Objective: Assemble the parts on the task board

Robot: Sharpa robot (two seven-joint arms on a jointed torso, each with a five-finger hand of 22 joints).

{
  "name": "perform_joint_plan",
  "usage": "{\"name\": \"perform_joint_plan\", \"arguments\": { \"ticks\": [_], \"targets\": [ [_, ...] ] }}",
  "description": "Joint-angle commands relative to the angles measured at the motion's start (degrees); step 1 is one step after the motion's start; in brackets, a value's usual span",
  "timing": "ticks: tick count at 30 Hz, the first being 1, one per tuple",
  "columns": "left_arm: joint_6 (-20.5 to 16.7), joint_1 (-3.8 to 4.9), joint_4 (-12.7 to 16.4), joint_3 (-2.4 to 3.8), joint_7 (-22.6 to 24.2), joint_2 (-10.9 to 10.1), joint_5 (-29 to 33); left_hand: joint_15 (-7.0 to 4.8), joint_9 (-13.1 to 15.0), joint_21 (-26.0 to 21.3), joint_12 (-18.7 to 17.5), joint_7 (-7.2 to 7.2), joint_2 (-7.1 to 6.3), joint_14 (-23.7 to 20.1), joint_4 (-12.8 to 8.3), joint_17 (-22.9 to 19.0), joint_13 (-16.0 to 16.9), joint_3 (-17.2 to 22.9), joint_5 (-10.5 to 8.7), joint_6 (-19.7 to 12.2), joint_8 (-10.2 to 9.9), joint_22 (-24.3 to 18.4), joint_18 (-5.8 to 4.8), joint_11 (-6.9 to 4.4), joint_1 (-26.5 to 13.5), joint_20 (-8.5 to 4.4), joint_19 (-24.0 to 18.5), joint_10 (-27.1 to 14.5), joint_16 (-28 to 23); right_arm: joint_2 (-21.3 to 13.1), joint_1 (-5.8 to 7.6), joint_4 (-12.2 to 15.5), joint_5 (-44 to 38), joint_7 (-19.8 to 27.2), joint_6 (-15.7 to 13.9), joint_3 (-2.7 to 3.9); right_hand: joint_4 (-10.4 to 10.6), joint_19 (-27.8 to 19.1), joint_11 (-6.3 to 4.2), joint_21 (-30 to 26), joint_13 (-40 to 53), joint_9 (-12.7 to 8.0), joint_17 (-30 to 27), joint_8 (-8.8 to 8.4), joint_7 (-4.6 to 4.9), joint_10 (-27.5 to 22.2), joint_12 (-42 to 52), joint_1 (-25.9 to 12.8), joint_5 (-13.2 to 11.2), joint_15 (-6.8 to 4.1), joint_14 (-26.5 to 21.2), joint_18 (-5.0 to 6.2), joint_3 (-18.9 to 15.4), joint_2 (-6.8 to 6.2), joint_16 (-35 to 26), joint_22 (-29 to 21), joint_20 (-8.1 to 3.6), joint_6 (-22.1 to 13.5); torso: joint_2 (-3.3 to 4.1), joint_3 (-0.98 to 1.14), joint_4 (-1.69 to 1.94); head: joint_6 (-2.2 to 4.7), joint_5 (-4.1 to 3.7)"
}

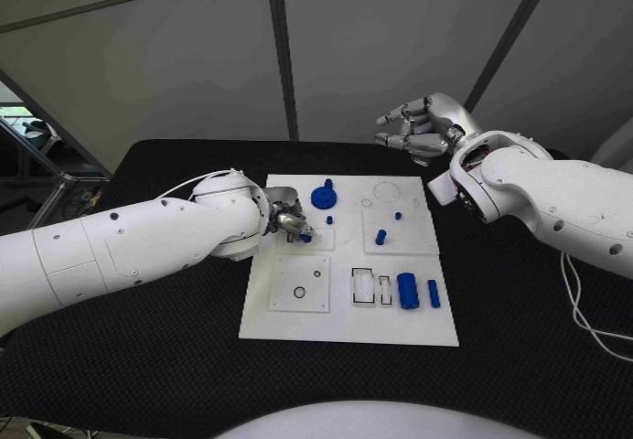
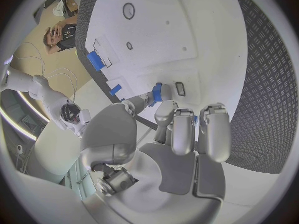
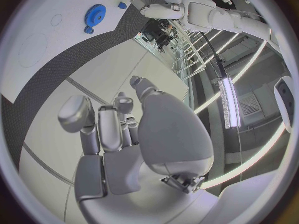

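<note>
On the black bench (image 1: 158, 347) lies one white task board (image 1: 346, 320). On it I count several blue parts: one gear (image 1: 325, 197) near the far edge, one thick cylinder (image 1: 408, 291) and one thinner bar (image 1: 433, 293) side by side near the right edge, and three small pegs, namely a small peg (image 1: 330, 219), a peg (image 1: 397, 217) and a longer peg (image 1: 380, 237) in the middle zone. One more small blue piece (image 1: 305, 238) is at the tips of the left hand (image 1: 285, 224), which is over the left middle of the board. In the left wrist view the fingers (image 2: 182, 129) are curled and the piece (image 2: 157, 91) is pinched at the tips. The right hand (image 1: 417, 128) is raised beyond the far edge of the board, fingers apart and lightly bent, holding nothing. No writing can be read.
</note>
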Motion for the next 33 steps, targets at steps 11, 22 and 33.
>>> {"name": "perform_joint_plan", "arguments": {
  "ticks": [11,22,33],
  "targets": [
    [1.9,-0.21,-0.3,-0.27,-0.5,0.3,0.5,-0.55,-0.7,0.6,0.8,-0.18,0.33,3.7,1.3,7.5,0.7,-3.0,0.13,1.5,0.0,6.6,-2.56,-0.1,-1.8,-0.49,1.3,1.1,-0.3,0.0,0.1,-0.2,0.0,-0.2,0.2,0.04,0.3,0.0,0.1,-0.3,-0.1,-0.1,-0.1,0.3,0.07,-0.4,-0.2,-0.7,0.4,-0.5,1.6,0.74,0.1,-0.07,-0.3,-0.1,-0.3,0.0,0.02,-0.04,0.01,-0.29,-0.32],
    [1.8,-0.16,-0.5,-0.26,-0.4,0.4,0.6,-0.62,-1.2,0.8,1.3,-0.29,0.9,3.7,2.2,7.6,1.4,-4.4,0.17,2.1,-0.3,7.0,-2.64,-0.19,-2.5,-0.57,1.5,1.6,-0.3,0.1,0.1,-0.3,0.0,-0.2,0.2,0.04,0.3,0.0,0.1,-0.3,-0.1,-0.1,-0.1,0.3,0.07,-0.4,-0.2,-0.7,0.4,-0.5,1.6,0.74,0.1,-0.07,-0.3,-0.1,-0.3,0.0,0.01,-0.03,0.01,-0.33,-0.29],
    [1.3,-0.12,-0.8,-0.26,-0.5,0.6,0.8,-0.69,-1.7,0.9,1.8,-0.39,1.43,3.7,3.3,7.6,2.0,-5.7,0.15,2.7,-0.4,7.2,-2.7,-0.27,-3.5,-0.64,1.6,2.1,-0.3,0.1,0.1,-0.3,0.0,-0.2,0.3,0.04,0.4,0.0,0.1,-0.3,0.0,-0.1,-0.1,0.33,0.06,-0.4,-0.1,-0.8,0.5,-0.5,1.6,0.74,0.1,-0.07,-0.4,-0.1,-0.3,0.0,0.0,-0.05,0.01,-0.48,-0.29]
  ]
}}
